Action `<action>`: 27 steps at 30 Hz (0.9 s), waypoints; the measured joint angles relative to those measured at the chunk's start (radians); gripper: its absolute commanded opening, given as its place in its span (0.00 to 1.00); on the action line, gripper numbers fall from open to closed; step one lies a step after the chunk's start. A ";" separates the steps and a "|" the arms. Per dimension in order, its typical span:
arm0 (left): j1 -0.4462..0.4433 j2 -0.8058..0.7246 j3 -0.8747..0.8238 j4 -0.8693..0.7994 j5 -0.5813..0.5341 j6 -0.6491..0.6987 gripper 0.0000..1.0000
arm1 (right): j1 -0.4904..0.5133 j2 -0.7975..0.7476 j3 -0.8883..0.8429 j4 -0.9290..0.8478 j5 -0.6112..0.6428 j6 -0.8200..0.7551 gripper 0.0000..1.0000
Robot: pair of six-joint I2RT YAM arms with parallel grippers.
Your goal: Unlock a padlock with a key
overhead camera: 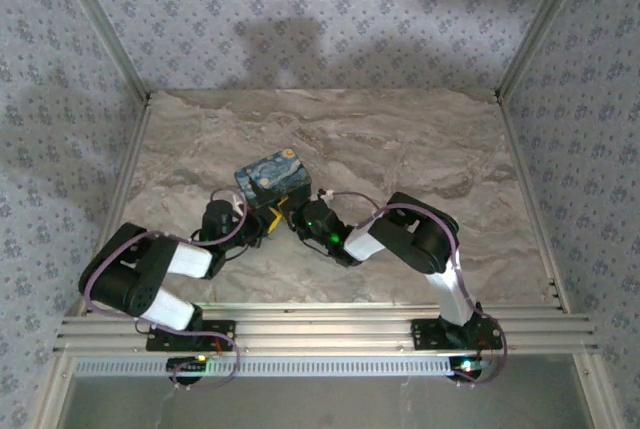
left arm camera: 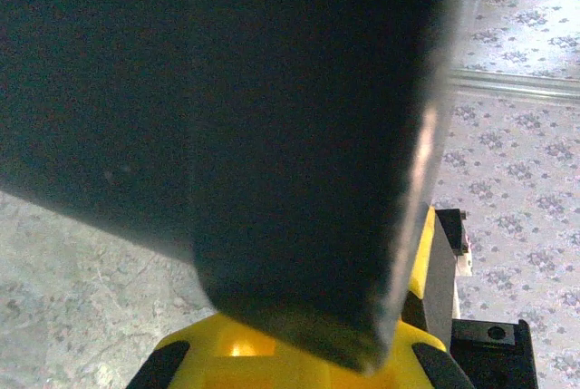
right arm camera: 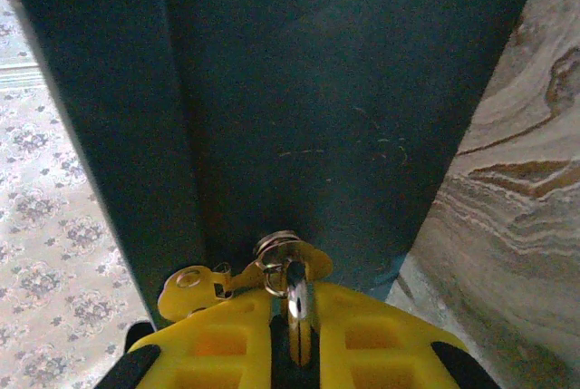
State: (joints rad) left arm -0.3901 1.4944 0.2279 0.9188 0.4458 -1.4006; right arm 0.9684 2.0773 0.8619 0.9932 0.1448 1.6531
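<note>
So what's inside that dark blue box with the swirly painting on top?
Its inside is hidden: the dark blue box looks closed. Outside, a yellow metal latch sits on its side, and the right gripper pinches a shiny silver metal piece there.

A dark blue box [overhead camera: 272, 176] with a swirling painted print is sitting near the middle of the marbled table [overhead camera: 400, 139]. Both arms are reaching in toward its near side. The left gripper [overhead camera: 258, 226] is pointing in from the left and the right gripper [overhead camera: 292, 214] from the right, their yellow tips nearly meeting just beside the box.
</note>
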 measured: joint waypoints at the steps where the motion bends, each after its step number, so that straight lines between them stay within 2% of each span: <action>1: 0.002 0.000 0.001 0.000 0.004 0.000 0.00 | 0.000 0.000 0.000 0.000 0.000 0.000 0.00; 5: 0.004 -0.028 0.024 -0.079 0.014 0.055 0.00 | -0.002 0.000 0.000 0.000 -0.002 0.004 0.00; 11: -0.013 -0.177 0.112 -0.444 -0.044 0.375 0.00 | -0.008 -0.023 0.031 -0.090 -0.065 -0.002 0.00; 13: -0.039 -0.214 0.140 -0.552 -0.094 0.503 0.00 | -0.008 -0.037 0.038 -0.133 -0.085 -0.013 0.09; 14: -0.050 -0.226 0.150 -0.589 -0.118 0.558 0.00 | -0.008 -0.044 0.041 -0.155 -0.094 -0.019 0.17; 17: -0.069 -0.238 0.153 -0.639 -0.167 0.674 0.00 | -0.006 -0.060 0.045 -0.206 -0.139 -0.035 0.32; 27: -0.069 -0.339 0.114 -0.692 -0.253 0.831 0.00 | 0.010 -0.127 0.044 -0.273 -0.203 -0.071 0.66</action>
State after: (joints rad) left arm -0.4595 1.1557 0.3416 0.2272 0.1932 -0.5694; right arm 0.9779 1.9507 0.9058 0.7204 -0.0586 1.5822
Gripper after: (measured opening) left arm 0.057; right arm 0.599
